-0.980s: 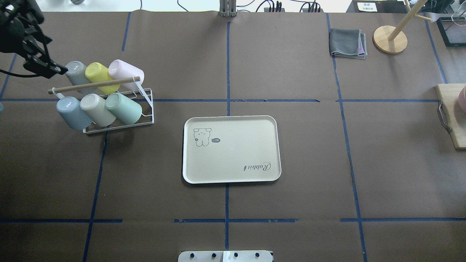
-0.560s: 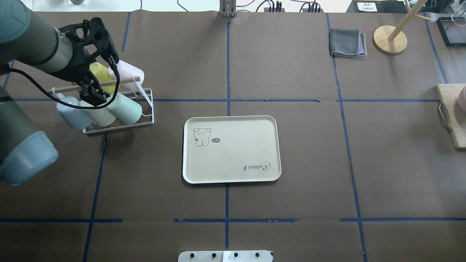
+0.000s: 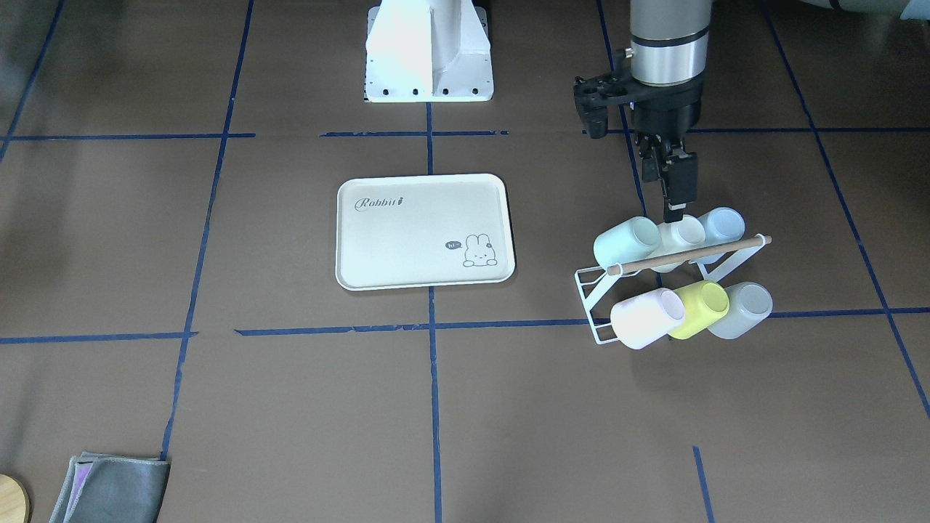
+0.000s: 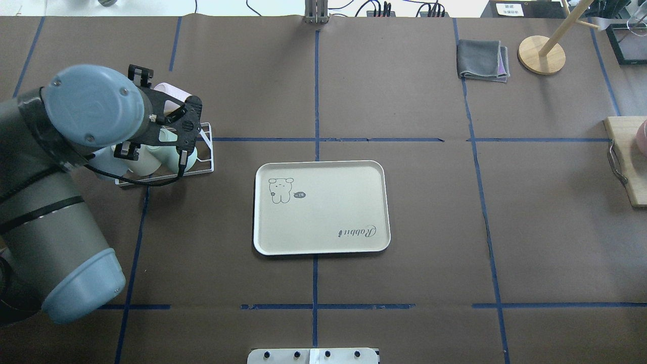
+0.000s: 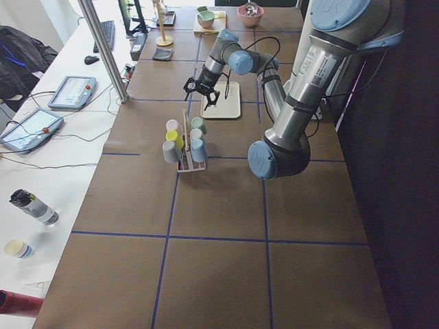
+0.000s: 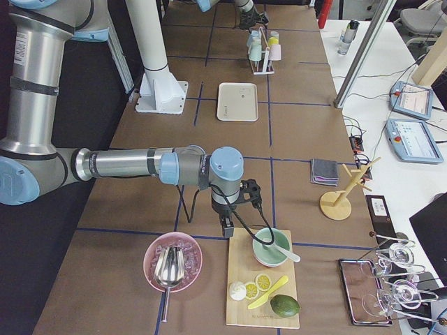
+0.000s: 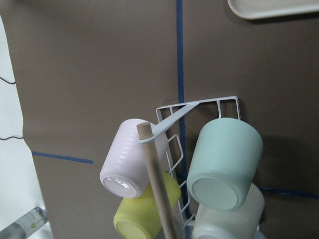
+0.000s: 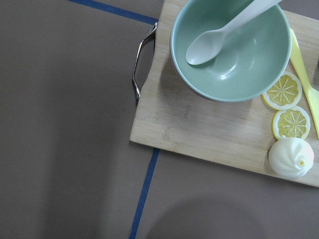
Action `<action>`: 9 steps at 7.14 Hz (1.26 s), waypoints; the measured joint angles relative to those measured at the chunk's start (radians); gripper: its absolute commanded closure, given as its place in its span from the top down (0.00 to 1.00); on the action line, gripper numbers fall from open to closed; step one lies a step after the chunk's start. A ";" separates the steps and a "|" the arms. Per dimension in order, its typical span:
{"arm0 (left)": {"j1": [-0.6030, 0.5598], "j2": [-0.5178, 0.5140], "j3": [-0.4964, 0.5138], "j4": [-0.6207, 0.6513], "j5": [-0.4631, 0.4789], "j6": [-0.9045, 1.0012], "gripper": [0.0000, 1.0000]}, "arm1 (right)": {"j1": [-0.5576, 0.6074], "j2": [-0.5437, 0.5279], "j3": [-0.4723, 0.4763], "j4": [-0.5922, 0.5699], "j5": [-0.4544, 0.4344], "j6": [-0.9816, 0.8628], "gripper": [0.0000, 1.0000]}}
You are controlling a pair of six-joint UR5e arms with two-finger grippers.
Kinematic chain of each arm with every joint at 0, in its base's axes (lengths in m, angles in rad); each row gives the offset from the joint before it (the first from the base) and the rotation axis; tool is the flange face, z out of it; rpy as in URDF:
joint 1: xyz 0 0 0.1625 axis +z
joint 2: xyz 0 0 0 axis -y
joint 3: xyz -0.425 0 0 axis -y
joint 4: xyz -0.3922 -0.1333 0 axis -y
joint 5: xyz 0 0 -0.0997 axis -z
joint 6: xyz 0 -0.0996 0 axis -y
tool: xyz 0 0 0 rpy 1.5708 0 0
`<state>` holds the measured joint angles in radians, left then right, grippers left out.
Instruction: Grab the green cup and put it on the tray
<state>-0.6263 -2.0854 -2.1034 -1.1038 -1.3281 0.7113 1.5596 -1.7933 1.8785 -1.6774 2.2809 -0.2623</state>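
Currently the left gripper (image 3: 673,211) is poised over the rack (image 3: 690,254). The green cup (image 3: 626,241), tilted base-up, lies in it, at the end toward the tray (image 3: 421,243). The gripper's jaws are wide open.

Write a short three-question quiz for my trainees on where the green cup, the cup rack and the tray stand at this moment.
1. True or false: the green cup already stands on the tray.
2. How many cups does the wire cup rack hold? A) four B) six C) eight
3. Which arm, left or right, has its gripper close to the rack?

Key: 1. False; the cup lies in the rack and nothing is on the tray. 2. B. 3. Left; the right arm is far off, over the cutting board.
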 measured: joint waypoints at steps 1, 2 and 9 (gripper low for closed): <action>0.034 -0.015 0.000 0.073 0.093 0.086 1.00 | 0.000 -0.004 0.000 0.000 0.000 0.000 1.00; 0.065 -0.023 0.002 0.123 0.155 0.139 1.00 | -0.001 -0.007 -0.001 0.000 0.001 0.000 1.00; 0.214 -0.013 0.088 0.145 0.344 0.237 1.00 | -0.001 -0.020 -0.002 0.001 0.002 0.000 1.00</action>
<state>-0.4124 -2.0986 -2.0157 -0.9587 -0.9837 0.9486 1.5586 -1.8130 1.8763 -1.6767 2.2831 -0.2620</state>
